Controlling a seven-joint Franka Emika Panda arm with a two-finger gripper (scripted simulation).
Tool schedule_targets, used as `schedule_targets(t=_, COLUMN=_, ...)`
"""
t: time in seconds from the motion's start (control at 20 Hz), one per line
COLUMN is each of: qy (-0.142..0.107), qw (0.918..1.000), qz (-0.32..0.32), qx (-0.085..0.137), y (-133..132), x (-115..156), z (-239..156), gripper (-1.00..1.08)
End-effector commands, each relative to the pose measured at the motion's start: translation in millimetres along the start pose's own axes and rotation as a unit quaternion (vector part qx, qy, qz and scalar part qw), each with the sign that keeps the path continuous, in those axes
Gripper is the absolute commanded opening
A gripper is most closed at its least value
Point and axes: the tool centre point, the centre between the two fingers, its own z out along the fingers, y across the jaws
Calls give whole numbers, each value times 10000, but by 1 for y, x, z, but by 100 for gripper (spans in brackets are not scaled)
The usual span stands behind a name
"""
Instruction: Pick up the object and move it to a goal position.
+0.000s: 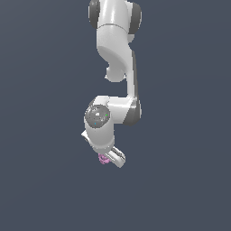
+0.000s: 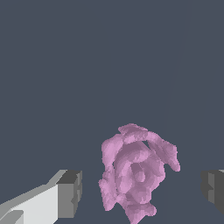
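Note:
The object is a small pink-purple lump with rose-like swirled ridges. In the wrist view it sits between the two dark fingertips of my gripper, with a visible gap on each side, so the jaws stand open around it without touching. In the exterior view the object peeks out as a tiny pink spot beside the white gripper, which hangs low under the arm and hides part of it.
The white arm comes down from the top of the exterior view. Around it there is only a plain dark grey-blue surface with no other objects or edges in view.

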Motion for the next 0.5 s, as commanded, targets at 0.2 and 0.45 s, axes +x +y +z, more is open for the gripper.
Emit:
schedule_targets(t=0.2, qy=-6, qw=10000, qz=15, qx=-5, y=1, x=-1, z=31, gripper=100)
schedule_targets(t=0.45, qy=-6, qw=10000, qz=15, qx=-5, y=0, x=0, z=32, gripper=100)
